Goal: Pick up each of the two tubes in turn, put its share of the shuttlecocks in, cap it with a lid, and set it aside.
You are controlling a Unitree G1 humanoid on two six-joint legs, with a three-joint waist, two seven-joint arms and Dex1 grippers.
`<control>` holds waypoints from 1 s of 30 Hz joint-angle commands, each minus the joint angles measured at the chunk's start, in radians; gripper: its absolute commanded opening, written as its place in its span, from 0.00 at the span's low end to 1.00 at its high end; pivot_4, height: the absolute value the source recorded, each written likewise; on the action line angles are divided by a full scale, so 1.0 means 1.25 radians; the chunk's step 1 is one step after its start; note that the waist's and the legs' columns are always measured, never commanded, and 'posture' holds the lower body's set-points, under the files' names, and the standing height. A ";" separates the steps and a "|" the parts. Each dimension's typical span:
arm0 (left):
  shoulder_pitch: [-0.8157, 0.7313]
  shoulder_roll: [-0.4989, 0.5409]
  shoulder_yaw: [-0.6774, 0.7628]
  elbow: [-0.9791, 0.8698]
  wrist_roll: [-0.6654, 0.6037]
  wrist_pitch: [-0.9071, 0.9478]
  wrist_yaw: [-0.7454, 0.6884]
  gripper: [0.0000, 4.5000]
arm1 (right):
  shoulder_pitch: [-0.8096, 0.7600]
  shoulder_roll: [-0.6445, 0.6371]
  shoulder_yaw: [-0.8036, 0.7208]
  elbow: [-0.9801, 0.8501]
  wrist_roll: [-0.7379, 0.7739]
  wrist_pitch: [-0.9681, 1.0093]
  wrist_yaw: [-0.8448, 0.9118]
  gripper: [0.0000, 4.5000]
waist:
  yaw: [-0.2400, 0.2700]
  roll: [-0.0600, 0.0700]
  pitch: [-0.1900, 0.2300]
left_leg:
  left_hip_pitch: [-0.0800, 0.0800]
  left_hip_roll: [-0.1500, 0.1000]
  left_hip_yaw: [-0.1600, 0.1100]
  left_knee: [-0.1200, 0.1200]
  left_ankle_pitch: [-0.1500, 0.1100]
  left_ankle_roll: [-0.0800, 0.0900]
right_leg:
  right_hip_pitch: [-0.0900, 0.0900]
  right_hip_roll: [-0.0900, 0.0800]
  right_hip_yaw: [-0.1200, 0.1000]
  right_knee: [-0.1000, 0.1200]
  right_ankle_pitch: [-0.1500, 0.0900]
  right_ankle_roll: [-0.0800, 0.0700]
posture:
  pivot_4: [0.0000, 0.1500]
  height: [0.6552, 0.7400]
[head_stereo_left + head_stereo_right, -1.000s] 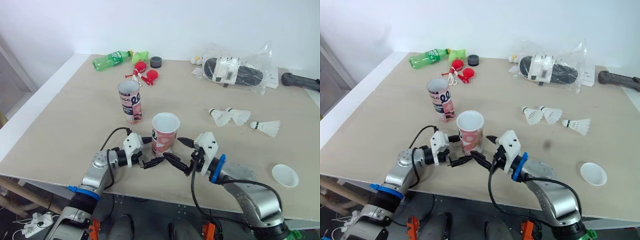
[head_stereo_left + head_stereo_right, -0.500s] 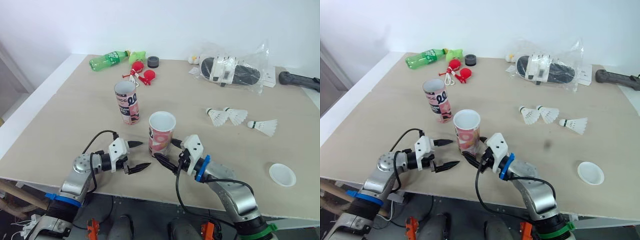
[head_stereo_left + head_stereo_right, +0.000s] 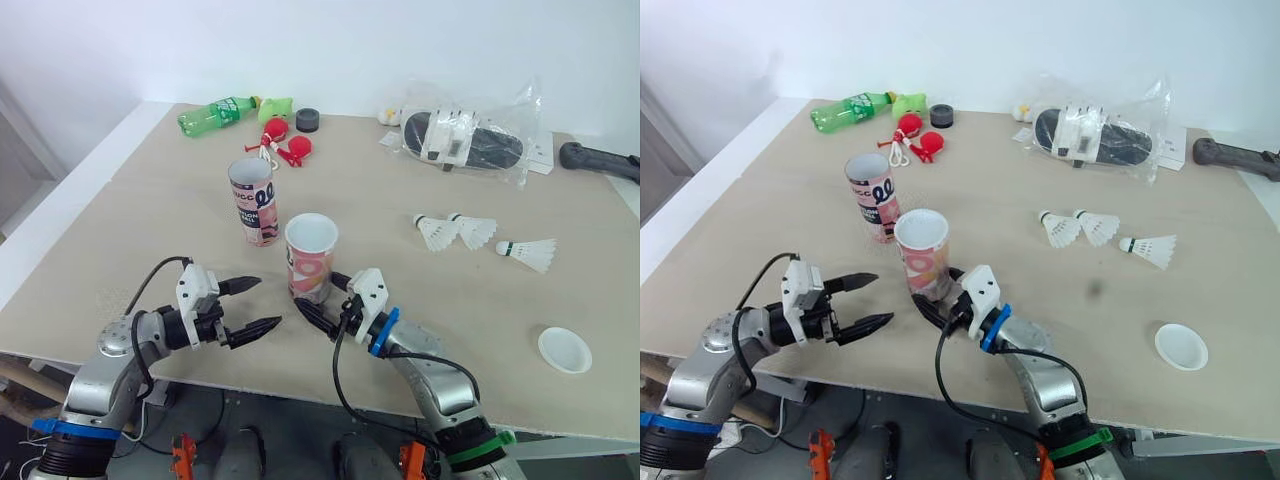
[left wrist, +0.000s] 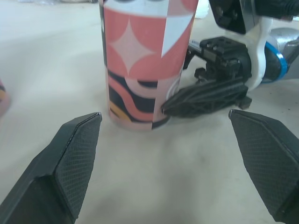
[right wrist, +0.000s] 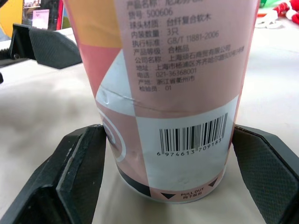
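Found near tube (image 3: 311,258) upright by the bench (image 3: 150,210) front edge, open end up, with second tube (image 3: 257,202) just behind it, toward the left edge. Logged right gripper (image 3: 318,292) closed low on near tube, one finger against each side of its base. Logged left gripper (image 3: 265,302) spread wide, holding nothing, near the tube but apart. Counted three shuttlecocks (image 3: 437,233) lying toward the right edge, one lid (image 3: 566,350) near the front right corner. Judged hold too low: may tip or pivot on lifting, with most of the height above the fingers. May also slip on the glossy wall, or dent thin card if squeezed harder.
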 commanded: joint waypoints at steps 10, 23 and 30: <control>-0.015 0.009 0.030 -0.006 0.027 -0.042 0.028 1.00 | -0.066 0.046 -0.005 0.120 -0.032 -0.106 0.019 0.72 | 0.000 0.000 0.000 | 0.000 0.001 0.000 0.000 0.000 -0.001 | 0.000 0.001 0.000 0.000 0.000 0.000 | 1.00 1.00; -0.111 -0.034 0.008 -0.034 0.009 0.030 0.093 1.00 | 0.018 -0.004 -0.121 -0.124 0.052 -0.007 -0.025 0.68 | 0.012 0.000 0.001 | -0.002 0.001 0.000 0.000 0.001 -0.001 | 0.000 0.000 -0.002 0.001 0.001 -0.001 | 1.00 1.00; -0.328 -0.132 -0.115 0.031 0.033 0.109 0.100 1.00 | 0.169 -0.073 -0.399 -0.386 0.131 0.104 -0.190 0.68 | 0.023 -0.001 0.001 | -0.004 -0.002 0.000 0.003 0.001 -0.001 | 0.001 -0.002 -0.003 0.001 -0.001 0.002 | 1.00 1.00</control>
